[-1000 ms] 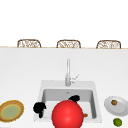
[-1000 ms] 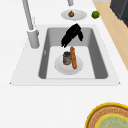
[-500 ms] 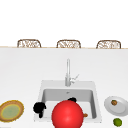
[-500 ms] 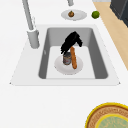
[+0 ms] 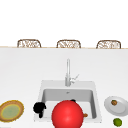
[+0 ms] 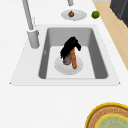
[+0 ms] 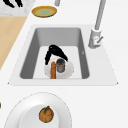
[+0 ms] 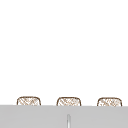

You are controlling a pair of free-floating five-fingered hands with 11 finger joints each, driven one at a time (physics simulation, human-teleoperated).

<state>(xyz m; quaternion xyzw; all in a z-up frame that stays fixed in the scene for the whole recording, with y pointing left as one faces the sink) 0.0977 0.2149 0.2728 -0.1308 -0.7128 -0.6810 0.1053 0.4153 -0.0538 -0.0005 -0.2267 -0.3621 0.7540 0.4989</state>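
Observation:
My right hand (image 6: 70, 47) hangs low inside the sink (image 6: 100, 65), fingers relaxed and pointing down. Its fingertips reach the top end of an orange stick (image 6: 74, 60) and a small grey can (image 6: 66, 60). Both stand on a white plate (image 6: 60, 70) on the sink floor. From the right side the same hand (image 7: 55, 53) spreads over the stick (image 7: 53, 70) and the can (image 7: 60, 65). A big red ball (image 5: 67, 115) hides most of this in the front view, where a bit of the right hand (image 5: 73, 100) peeks above it. My left hand (image 5: 39, 108) hovers open off the counter, away from the sink.
A tall faucet (image 5: 68, 72) stands behind the sink. On the right counter sit a white plate (image 5: 122, 106) with a brown round fruit (image 5: 114, 102) and a lime (image 5: 117, 122). A yellow-rimmed plate (image 5: 11, 111) lies at the left. Several wicker chair backs (image 5: 68, 44) stand beyond the counter.
My right hand has sunk lower into the sink, down onto the orange stick and can. The left hand has stayed put.

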